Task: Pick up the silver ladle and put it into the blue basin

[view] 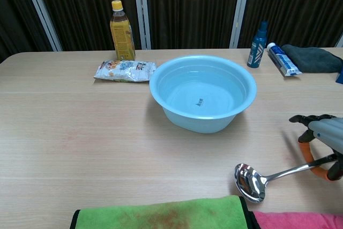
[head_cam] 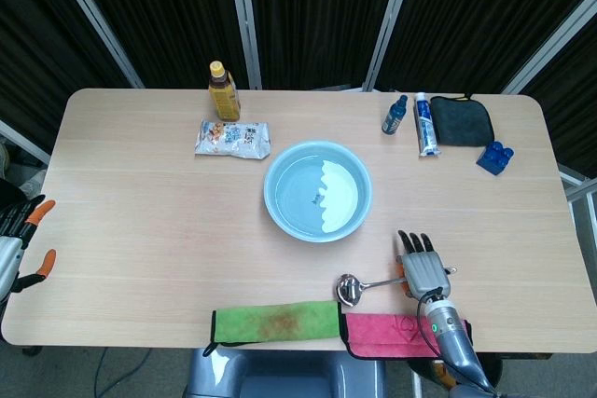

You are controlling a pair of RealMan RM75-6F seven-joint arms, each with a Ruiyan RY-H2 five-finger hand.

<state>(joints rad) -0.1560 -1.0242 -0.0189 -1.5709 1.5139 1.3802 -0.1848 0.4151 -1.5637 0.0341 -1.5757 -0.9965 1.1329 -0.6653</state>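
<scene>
The silver ladle (head_cam: 351, 289) lies on the table near the front edge, its bowl (view: 250, 182) to the left and its thin handle (view: 289, 172) running right to a silver end (view: 306, 151). My right hand (head_cam: 424, 269) hovers over that handle end with its fingers (head_cam: 417, 243) stretched forward and apart; it does not hold the ladle. In the chest view the right hand (view: 328, 132) shows at the right edge, above the handle. The blue basin (head_cam: 317, 190) stands mid-table with water in it, behind and to the left of the ladle; its near wall (view: 201, 123) faces me. My left hand is at the left edge of the head view.
A green cloth (head_cam: 275, 321) and a pink cloth (head_cam: 392, 333) lie along the front edge by the ladle. A snack packet (head_cam: 232, 138) and a tea bottle (head_cam: 223, 90) stand back left. A small bottle (head_cam: 395, 115), a tube (head_cam: 424, 125), a dark cloth (head_cam: 461, 121) and a blue block (head_cam: 495, 157) sit back right.
</scene>
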